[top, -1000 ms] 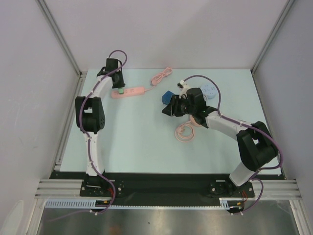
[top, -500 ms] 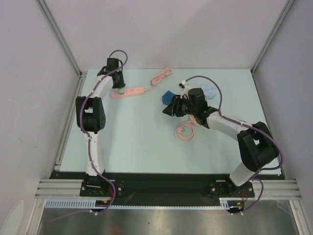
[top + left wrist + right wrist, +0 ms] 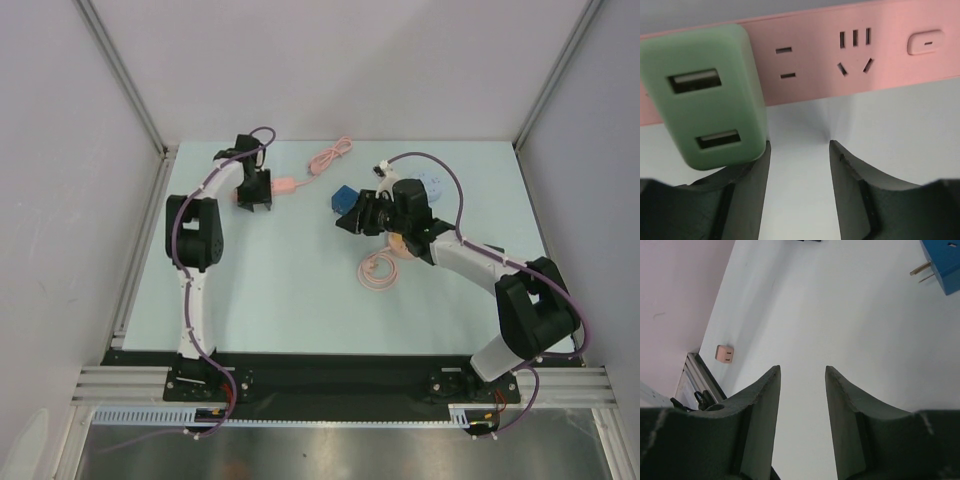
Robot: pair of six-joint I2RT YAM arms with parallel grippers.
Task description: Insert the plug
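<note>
— Green plug (image 3: 702, 117): where is it found?
— It is seated on the left end of the pink power strip (image 3: 855, 75), with the strip's free sockets and its switch button to its right.
— How is it described?
— A pale green, rounded block is seen, with two USB ports stacked on its face. Its lower edge overhangs the near side of the strip.
— And the left gripper (image 3: 799, 147)?
— Its jaws are spread, and only bare table is seen between them. It is stationed just on the near side of the strip. One finger (image 3: 747, 190) is placed right under the plug; whether they touch cannot be told.
— The right gripper (image 3: 802, 372)?
— Its jaws are parted as well, and nothing is held. It is kept well apart from the strip, off its right end. A blue plug (image 3: 942, 265) with two brass prongs is seen lying on the table between the two.
</note>
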